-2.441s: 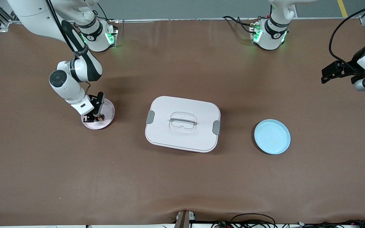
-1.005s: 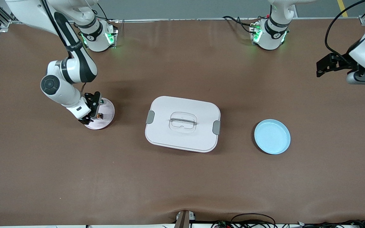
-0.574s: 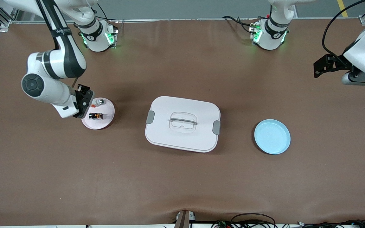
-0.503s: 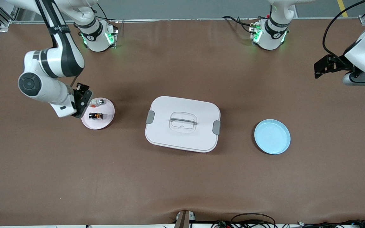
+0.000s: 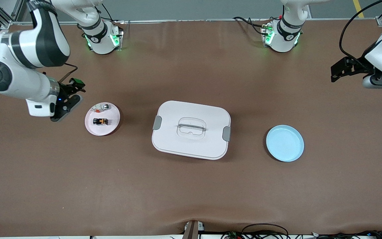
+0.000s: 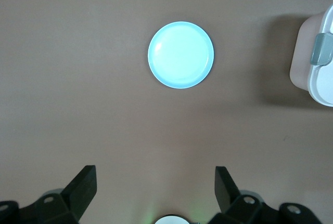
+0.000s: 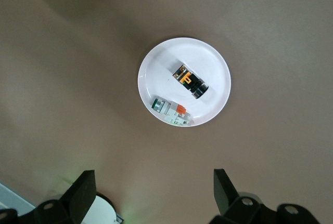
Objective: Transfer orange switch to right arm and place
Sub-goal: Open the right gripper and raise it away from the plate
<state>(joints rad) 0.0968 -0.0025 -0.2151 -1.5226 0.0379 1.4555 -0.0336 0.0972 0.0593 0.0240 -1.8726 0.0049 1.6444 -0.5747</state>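
Switch (image 5: 100,121) on pink plate (image 5: 112,126) — right gripper (image 5: 65,103) jaws spread, empty, high above it. Left gripper (image 6: 155,187) spread too — waiting high over the table (image 5: 191,186).

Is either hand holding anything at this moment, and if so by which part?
Nothing is held. Both the right hand and the left hand are open and empty; the orange switch lies on the pink plate.
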